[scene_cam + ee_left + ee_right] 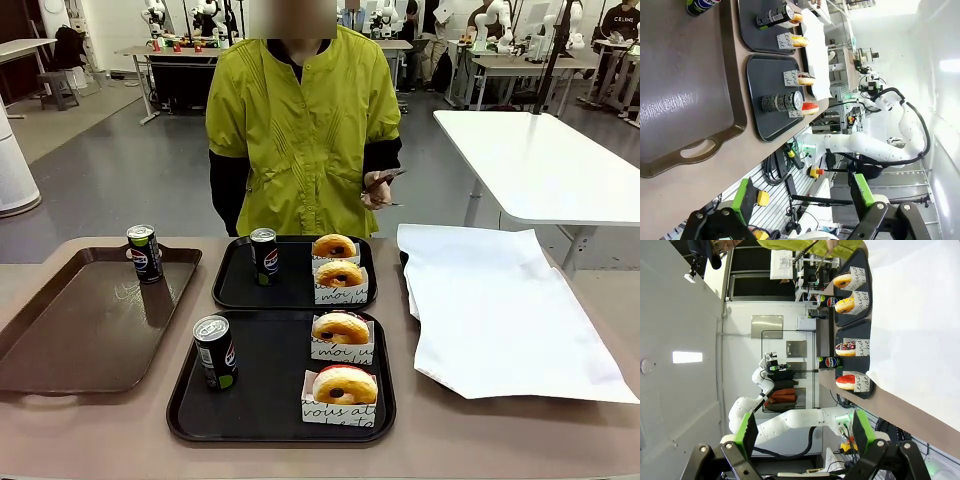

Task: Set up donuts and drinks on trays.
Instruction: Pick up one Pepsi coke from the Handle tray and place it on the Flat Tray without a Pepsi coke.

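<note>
Front view: two black trays [190, 410] each carry one can [215, 352] and two donuts [345, 385]. Wrist views add the left gripper [805, 200] and right gripper [802, 432], both with fingers apart and empty.

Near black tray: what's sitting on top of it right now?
On the near black tray: one upright soda can at its left and two sleeved donuts at its right. The tray floor between them is visible.

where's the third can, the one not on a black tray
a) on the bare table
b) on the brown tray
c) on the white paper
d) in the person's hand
b: the can stands upright at the far end of the brown tray, while the other two cans sit on the black trays.
</note>
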`<state>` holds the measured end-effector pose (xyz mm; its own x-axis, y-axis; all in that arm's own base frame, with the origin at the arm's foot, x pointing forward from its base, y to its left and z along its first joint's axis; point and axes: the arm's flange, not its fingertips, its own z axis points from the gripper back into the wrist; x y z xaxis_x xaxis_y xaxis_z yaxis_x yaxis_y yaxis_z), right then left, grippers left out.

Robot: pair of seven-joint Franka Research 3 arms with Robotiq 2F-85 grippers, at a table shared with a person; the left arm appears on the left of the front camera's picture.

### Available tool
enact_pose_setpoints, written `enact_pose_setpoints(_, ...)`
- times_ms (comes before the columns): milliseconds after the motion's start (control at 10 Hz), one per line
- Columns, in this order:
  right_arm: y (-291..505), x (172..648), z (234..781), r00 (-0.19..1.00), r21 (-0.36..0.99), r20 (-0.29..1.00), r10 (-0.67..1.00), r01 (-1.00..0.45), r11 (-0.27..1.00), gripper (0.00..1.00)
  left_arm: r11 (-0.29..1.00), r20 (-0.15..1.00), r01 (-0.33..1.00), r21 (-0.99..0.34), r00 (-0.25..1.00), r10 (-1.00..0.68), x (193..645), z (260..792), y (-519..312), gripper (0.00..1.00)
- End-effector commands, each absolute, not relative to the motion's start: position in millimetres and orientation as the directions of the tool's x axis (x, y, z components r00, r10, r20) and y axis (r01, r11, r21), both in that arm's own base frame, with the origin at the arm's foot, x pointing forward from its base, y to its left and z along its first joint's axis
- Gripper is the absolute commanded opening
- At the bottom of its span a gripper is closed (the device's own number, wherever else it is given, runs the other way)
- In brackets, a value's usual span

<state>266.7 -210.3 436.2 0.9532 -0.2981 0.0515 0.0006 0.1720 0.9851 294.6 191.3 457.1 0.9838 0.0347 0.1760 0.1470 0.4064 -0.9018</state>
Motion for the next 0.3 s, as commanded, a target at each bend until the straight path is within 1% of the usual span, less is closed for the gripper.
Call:
enact_pose_setpoints(0, -209.0, 267.4, 436.3, 0.951, 0.988, 0.066, -0.303, -0.019, 0.155, 1.00, 0.392, 0.193, 0.163, -0.905, 0.980, 0.038, 294.0, 457.5, 192.8, 1.00)
enact_pose_setpoints(200, -209.0, 267.4, 436.3, 0.951, 0.988, 0.066, -0.303, -0.019, 0.155, 1.00, 0.392, 0.193, 0.163, -0.905, 0.980, 0.038, 294.0, 457.5, 192.8, 1.00)
